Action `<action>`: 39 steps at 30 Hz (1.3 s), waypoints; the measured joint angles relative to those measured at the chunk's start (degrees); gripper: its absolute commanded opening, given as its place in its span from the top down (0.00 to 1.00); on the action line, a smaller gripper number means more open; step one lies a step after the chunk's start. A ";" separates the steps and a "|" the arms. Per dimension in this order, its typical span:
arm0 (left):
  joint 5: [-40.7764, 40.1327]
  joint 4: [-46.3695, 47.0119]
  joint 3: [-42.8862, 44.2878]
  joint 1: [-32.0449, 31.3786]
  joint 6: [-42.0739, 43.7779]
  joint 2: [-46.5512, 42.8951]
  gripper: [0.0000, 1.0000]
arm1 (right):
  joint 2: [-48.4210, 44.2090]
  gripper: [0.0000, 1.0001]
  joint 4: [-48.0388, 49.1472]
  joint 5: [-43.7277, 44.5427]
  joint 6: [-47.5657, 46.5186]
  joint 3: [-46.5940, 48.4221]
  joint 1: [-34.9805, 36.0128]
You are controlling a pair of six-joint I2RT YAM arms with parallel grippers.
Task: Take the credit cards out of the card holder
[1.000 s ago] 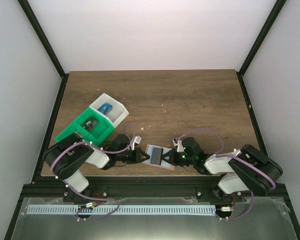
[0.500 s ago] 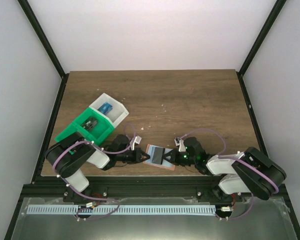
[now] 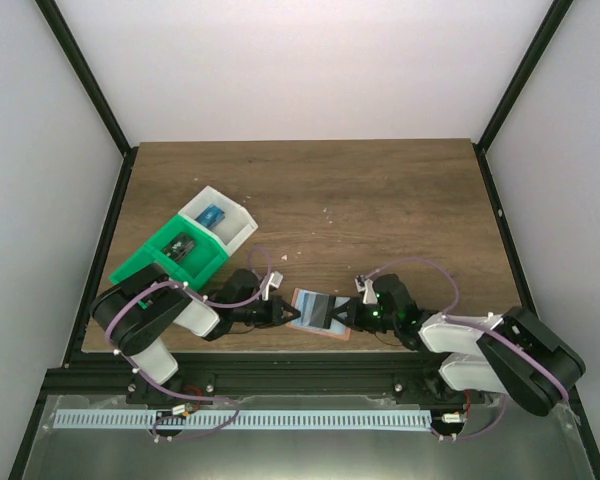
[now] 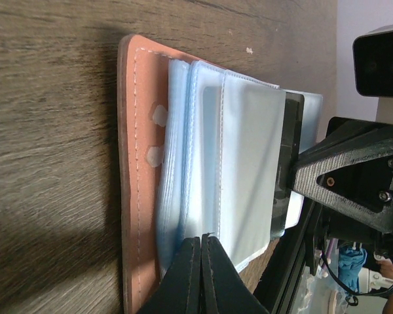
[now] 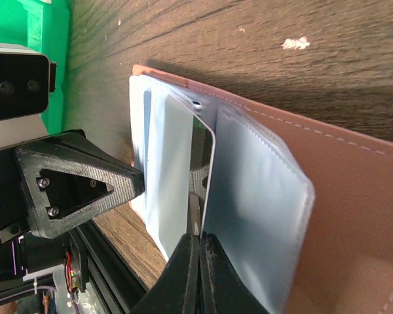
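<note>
Your left gripper [image 4: 202,243] is pinched shut on the card holder's [image 4: 249,163] pale-blue edge, your right gripper [image 5: 200,239] on a dark card [image 5: 201,154]. Overhead, the holder lies open at the table's [image 3: 400,200] 6 o'clock edge. Both wrist views and the top view show the card sticking out of its pocket.

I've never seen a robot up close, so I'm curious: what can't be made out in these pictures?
Card holder, top view: too small, its ends covered by the left tool and right tool, so the card count is unclear.
Dark card, right wrist view: only a sliver shows between cloudy sleeves; its face is hidden.
Green tray and white tray, top view: contents too small to name.
</note>
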 measured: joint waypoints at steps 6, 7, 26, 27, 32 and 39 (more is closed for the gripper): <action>-0.13 -0.68 0.13 0.00 0.00 -0.26 1.00 | -2.58 0.99 -3.50 0.66 -1.42 -0.04 -0.46; -0.13 -0.68 0.13 0.00 0.00 -0.26 1.00 | -3.19 1.00 -4.39 0.92 -1.75 -0.02 -0.52; -2.38 -10.56 1.99 -0.42 -0.15 -7.10 0.64 | -21.14 1.00 -26.18 9.70 -5.92 3.48 -1.38; -2.78 -12.09 2.38 -0.42 -0.04 -8.07 0.62 | -21.57 1.00 -26.60 9.90 -6.34 3.74 -1.38; -4.09 -18.62 5.53 -0.42 2.19 -12.74 0.58 | -23.06 1.00 -27.23 10.29 -7.82 4.87 -1.38; -6.82 -24.61 10.88 -0.42 8.70 -18.16 0.60 | -23.23 1.00 -29.53 8.26 -3.69 11.10 -1.40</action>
